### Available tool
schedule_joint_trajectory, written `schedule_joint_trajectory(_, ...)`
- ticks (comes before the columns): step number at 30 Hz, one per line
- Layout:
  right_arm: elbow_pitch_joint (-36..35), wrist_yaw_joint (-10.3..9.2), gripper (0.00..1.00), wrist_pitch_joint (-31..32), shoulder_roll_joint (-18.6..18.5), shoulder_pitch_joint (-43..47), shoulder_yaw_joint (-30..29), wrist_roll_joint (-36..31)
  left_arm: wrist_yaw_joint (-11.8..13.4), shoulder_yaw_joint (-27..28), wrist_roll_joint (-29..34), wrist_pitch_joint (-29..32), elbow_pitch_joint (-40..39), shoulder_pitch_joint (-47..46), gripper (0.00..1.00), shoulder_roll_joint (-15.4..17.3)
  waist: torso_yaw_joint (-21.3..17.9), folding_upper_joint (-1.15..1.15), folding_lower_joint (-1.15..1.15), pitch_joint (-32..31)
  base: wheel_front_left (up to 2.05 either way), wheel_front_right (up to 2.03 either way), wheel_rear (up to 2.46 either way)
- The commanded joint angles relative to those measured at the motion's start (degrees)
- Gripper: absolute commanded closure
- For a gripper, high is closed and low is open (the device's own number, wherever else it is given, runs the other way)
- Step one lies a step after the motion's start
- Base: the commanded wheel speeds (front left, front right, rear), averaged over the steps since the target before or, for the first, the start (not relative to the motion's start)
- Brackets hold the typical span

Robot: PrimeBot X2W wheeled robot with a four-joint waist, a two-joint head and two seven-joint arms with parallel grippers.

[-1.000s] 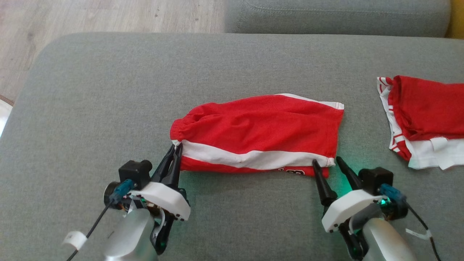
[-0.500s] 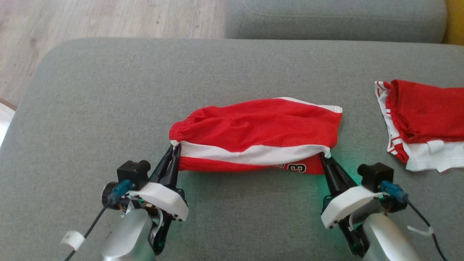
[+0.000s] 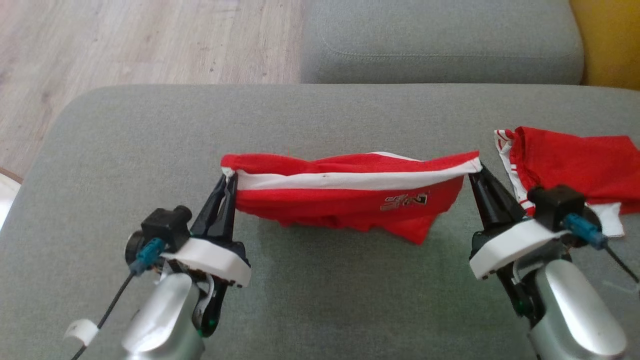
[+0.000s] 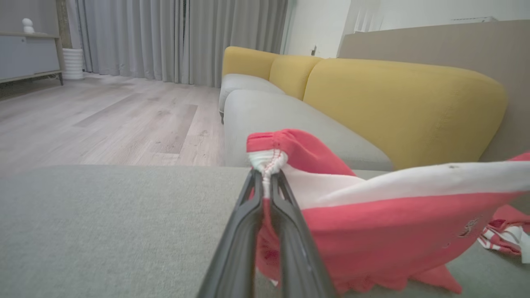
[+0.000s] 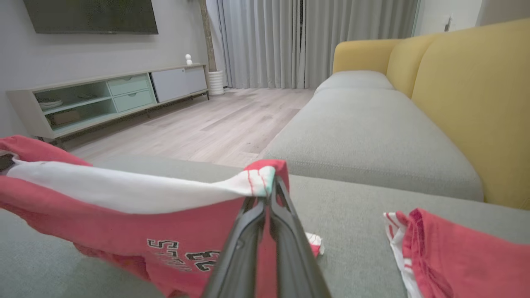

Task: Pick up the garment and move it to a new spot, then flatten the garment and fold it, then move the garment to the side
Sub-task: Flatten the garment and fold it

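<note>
Two grippers share one load. Nearest the robot, at 7 o'clock in the head view, the left gripper [image 3: 227, 179] has its dark fingers pressed together on the gathered end of the red garment [image 3: 345, 202]. At 4 o'clock the right gripper [image 3: 475, 169] is pinched tight on the opposite end, at the white-banded hem.

Between them the garment hangs raised above the grey cushion [image 3: 320, 300], at the middle of the view. Its long axis runs from 9 o'clock to 3 o'clock, and its white stripe is pulled taut along the top edge. The black lettering faces the robot. The loose red cloth sags below the stripe, and its lowest corner, toward 5 o'clock, seems to brush the cushion.

Farther out at 3 o'clock, a second red-and-white garment [image 3: 575, 160] lies on the same cushion, just beside the right gripper. Beyond, at 12 o'clock, sits a grey sofa seat [image 3: 440, 45], with a yellow backrest [image 3: 610, 40] at 1 o'clock and wood floor [image 3: 125, 40] at 11 o'clock.
</note>
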Motion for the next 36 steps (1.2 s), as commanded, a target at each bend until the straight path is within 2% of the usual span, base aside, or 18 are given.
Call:
schedule_joint_trajectory(1, -3.2, -0.05, 1.00, 0.6, -0.9, -1.8, 0.7, -0.3, 0.5, 2.2, 0.6, -0.7, -2.7, -2.1, 1.00, 1.7, -0.1, 0.00, 0.00, -0.3, 0.00, 0.00, 0.00)
schedule_joint_trajectory(9, -9.9, -0.05, 1.00, 3.7, -1.9, -4.0, -0.1, -0.3, 1.2, 3.5, -0.4, 0.6, -10.5, -4.3, 1.00, 2.8, -0.2, 0.00, 0.00, -1.6, 0.00, 0.00, 0.00)
schedule_joint_trajectory(15, -14.4, -0.05, 1.00, 5.8, -2.1, -8.5, -1.7, -0.3, 2.2, 5.9, -1.9, 3.3, -19.8, -8.9, 1.00, 4.1, -0.3, 0.00, 0.00, -2.8, 0.00, 0.00, 0.00)
schedule_joint_trajectory(20, -18.0, -0.05, 1.00, 8.3, -1.6, -10.2, -2.4, -0.1, 4.2, 7.7, -3.6, 7.0, -29.1, -9.7, 1.00, 5.1, -0.3, 0.00, 0.00, -3.9, 0.00, 0.00, 0.00)
schedule_joint_trajectory(27, -23.6, -0.05, 1.00, 11.2, -1.1, -5.7, -4.2, 0.2, 7.2, 7.1, -3.4, 11.6, -38.3, -5.0, 1.00, 6.6, 0.1, 0.00, 0.00, -3.6, 0.00, 0.00, 0.00)
schedule_joint_trajectory(32, -26.1, -0.05, 1.00, 13.1, -1.1, -4.7, -5.2, 0.3, 8.0, 7.5, -3.9, 14.2, -41.3, -4.3, 1.00, 7.9, -0.2, 0.00, 0.00, -2.0, 0.00, 0.00, 0.00)
schedule_joint_trajectory(36, -25.3, -0.05, 1.00, 15.4, -1.0, -8.3, -5.2, 1.0, 7.0, 8.2, -5.9, 16.6, -39.5, -7.5, 1.00, 8.5, -1.0, 0.00, 0.00, 1.0, 0.00, 0.00, 0.00)
